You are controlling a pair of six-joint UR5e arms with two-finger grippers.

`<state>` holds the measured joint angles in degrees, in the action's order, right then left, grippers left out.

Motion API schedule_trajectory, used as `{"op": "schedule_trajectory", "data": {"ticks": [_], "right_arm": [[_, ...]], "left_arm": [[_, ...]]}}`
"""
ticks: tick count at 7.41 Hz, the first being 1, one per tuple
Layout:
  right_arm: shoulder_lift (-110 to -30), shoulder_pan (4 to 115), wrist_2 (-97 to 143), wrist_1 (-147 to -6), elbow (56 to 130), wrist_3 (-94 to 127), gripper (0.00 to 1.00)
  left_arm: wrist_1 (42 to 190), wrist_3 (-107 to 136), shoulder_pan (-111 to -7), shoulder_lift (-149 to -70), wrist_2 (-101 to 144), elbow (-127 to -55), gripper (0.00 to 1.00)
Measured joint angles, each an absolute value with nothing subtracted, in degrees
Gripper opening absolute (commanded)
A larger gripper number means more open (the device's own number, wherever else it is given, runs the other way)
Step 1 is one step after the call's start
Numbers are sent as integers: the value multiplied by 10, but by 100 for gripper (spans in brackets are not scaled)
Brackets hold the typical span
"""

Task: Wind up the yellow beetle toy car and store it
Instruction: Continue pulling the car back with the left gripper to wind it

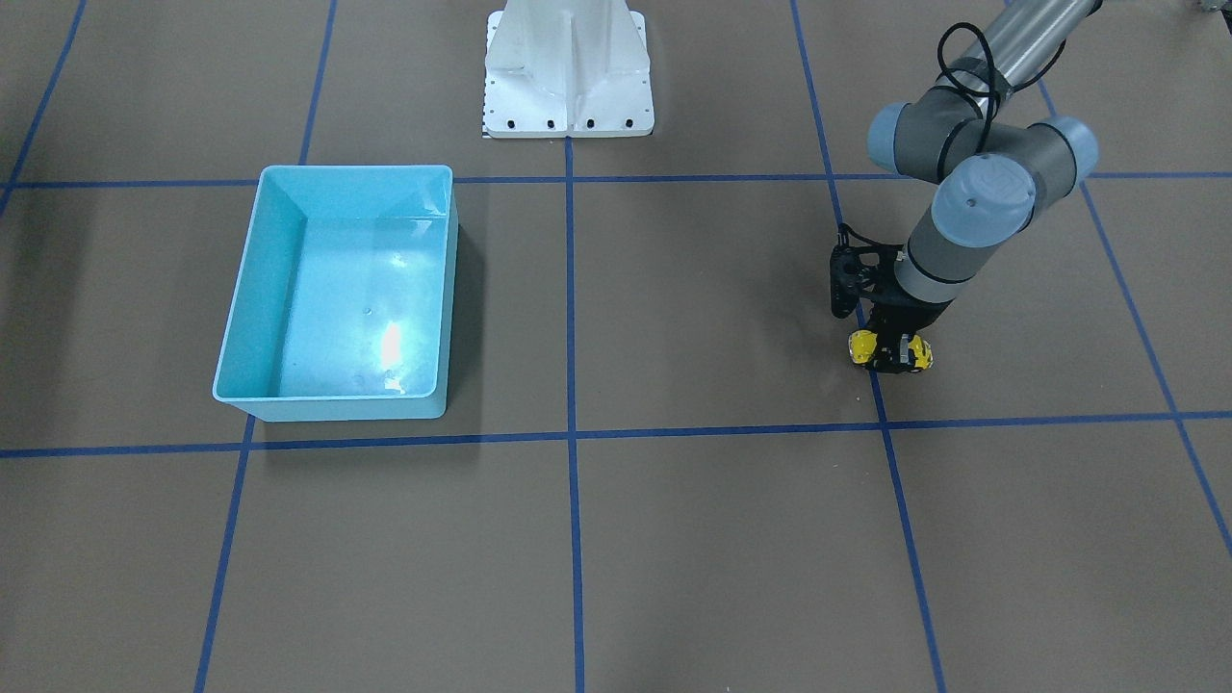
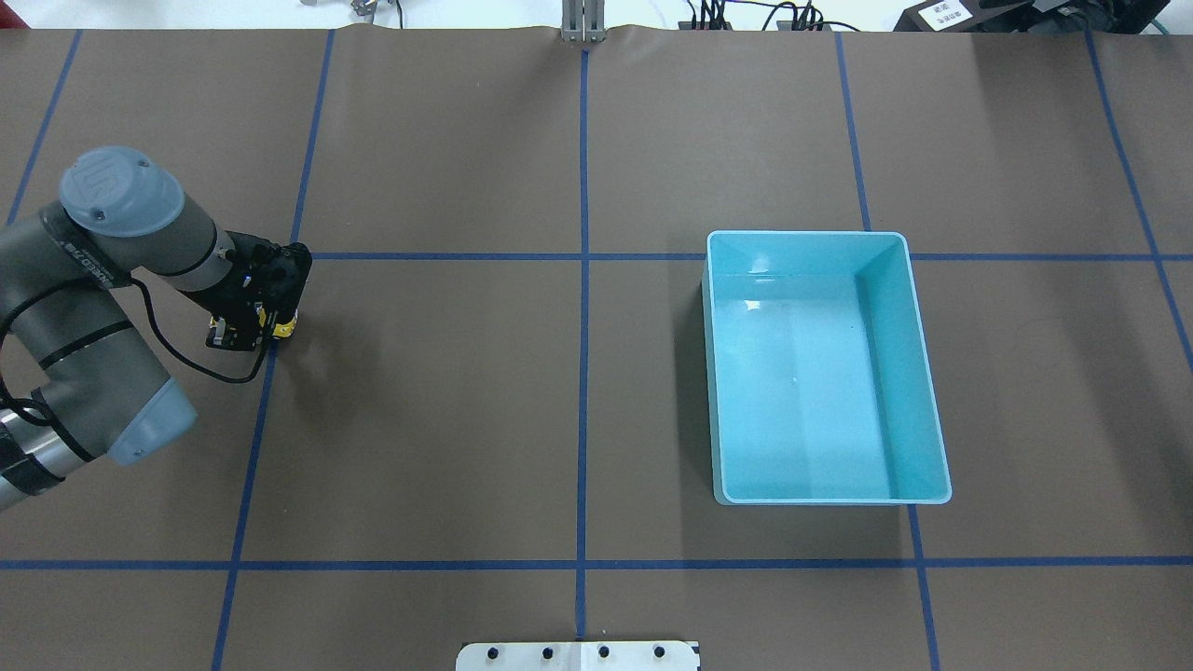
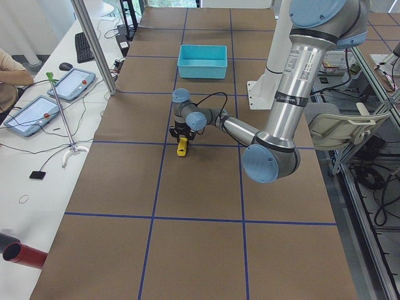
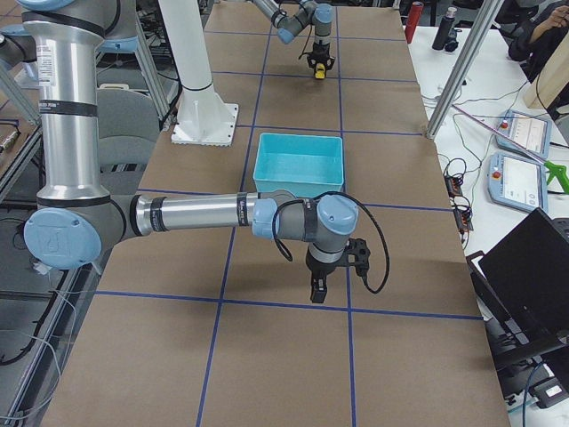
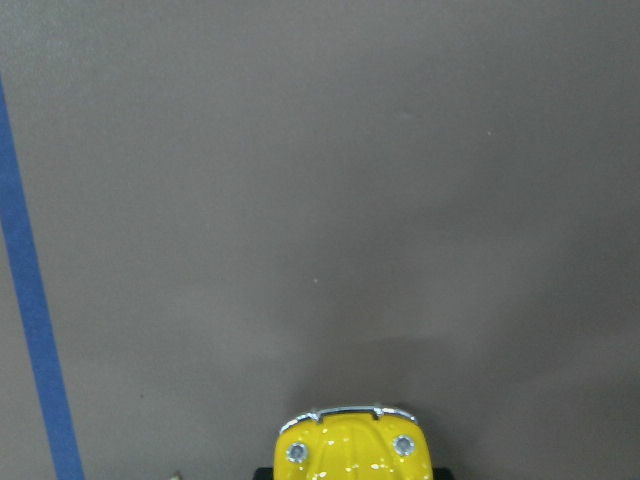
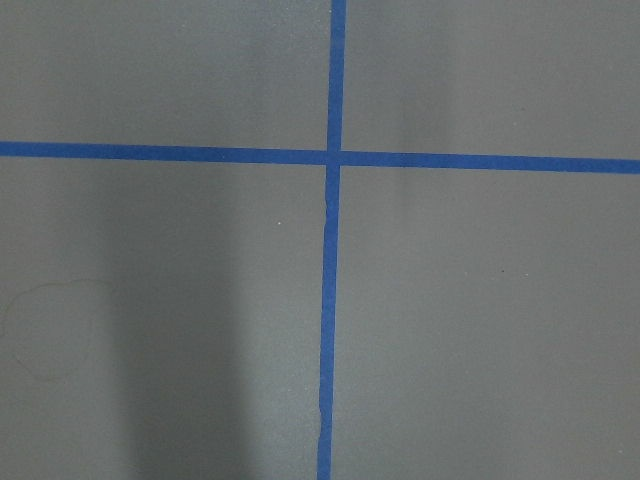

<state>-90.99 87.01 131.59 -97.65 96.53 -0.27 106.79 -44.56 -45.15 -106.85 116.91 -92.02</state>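
The yellow beetle toy car (image 1: pixel 861 346) sits low at the table on the robot's left side, on a blue tape line. My left gripper (image 1: pixel 890 354) points down over it with the jaws closed across the car's middle, and yellow shows on both sides of the fingers. In the left wrist view the car's hood (image 5: pixel 355 450) fills the bottom edge. The car also shows in the overhead view (image 2: pixel 285 326). The light-blue bin (image 1: pixel 356 171) stands empty on the robot's right side. My right gripper (image 4: pixel 318 292) hangs over the table's right end; I cannot tell whether it is open or shut.
The robot's white base (image 1: pixel 568 67) stands at the table's middle rear edge. Blue tape lines (image 6: pixel 330 300) cross the brown table cover in a grid. Operators' tablets (image 3: pixel 37 112) lie on a side desk beyond the table.
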Motion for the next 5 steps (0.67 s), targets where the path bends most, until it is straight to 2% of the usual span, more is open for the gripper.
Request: {"op": "schedule_trajectory", "data": {"ticks": [5], "right_arm": [[-914,870,1318,-976,966,-3,100]], "left_arm": [[1110,-465,-468,-1032,1187,-920,0]]}}
